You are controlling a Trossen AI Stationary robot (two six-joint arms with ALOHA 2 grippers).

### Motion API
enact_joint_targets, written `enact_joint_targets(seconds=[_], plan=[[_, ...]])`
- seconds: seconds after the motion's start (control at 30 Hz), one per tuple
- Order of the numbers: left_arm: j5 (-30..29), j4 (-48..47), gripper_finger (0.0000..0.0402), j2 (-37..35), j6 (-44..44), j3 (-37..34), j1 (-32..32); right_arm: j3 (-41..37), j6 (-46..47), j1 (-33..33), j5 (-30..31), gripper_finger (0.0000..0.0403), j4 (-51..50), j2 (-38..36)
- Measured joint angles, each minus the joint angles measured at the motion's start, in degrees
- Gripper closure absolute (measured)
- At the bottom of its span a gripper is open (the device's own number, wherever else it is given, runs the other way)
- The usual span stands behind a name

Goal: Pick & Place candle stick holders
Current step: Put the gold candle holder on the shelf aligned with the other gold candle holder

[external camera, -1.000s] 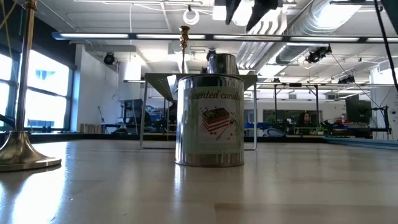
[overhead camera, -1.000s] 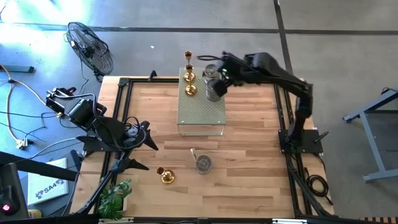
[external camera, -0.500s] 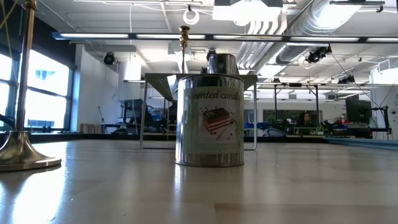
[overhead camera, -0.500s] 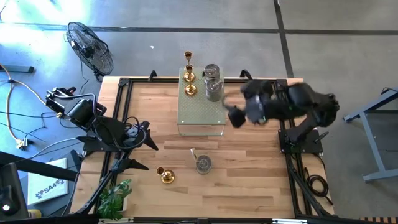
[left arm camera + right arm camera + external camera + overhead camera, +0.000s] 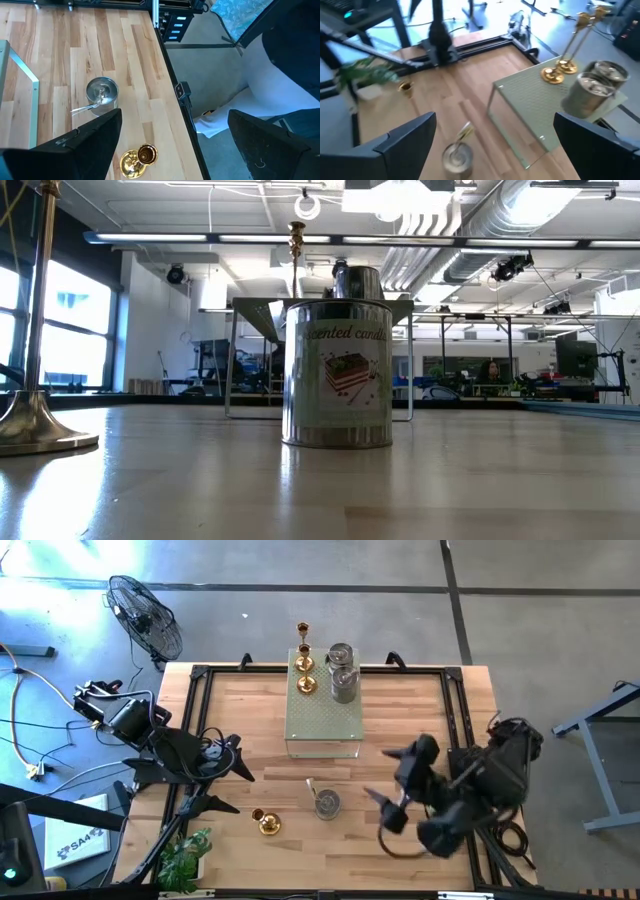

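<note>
Overhead, two gold candle stick holders [image 5: 303,662] and two silver ones [image 5: 342,671] on the green perforated box [image 5: 322,718] at the table's far edge, a silver can [image 5: 326,803] and gold holder [image 5: 266,822] near the front edge, right gripper [image 5: 386,808] fingers apart beside the can, left gripper [image 5: 233,785] spread at the left edge.

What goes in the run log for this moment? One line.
right pincer: open, empty, above table | two squat silver cylindrical holders: on pale green perforated box
</note>
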Motion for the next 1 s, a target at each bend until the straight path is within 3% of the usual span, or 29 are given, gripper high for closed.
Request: enact_joint_targets(seconds=[0.23, 0.43, 0.77, 0.87, 1.0], plan=[[0.0, 0.0, 0.0043, 0.0, 0.0, 0.0, 0.0, 0.0, 3.8, 6.2, -0.2, 0.0005, -0.1, 0.7], [0.5, 0.0, 0.0043, 0.0, 0.0, 0.0, 0.0, 0.0, 6.5, 10.6, 4.2, 0.0006, 0.2, 0.7], [0.4, 0.0, 0.0043, 0.0, 0.3, 0.0, 0.0, 0.0, 10.1, 13.5, 3.9, 0.0006, 1.9, 0.7], [-2.5, 2.2, 0.0043, 0.0, 3.7, 0.0, 0.0, 0.0, 10.1, 13.6, 3.7, 0.0006, 1.9, 0.7], [-2.9, 8.1, 0.0043, 0.3, -8.8, 0.0, 0.0, 0.0, 10.1, 12.9, 4.6, 0.0003, 2.4, 0.7]])
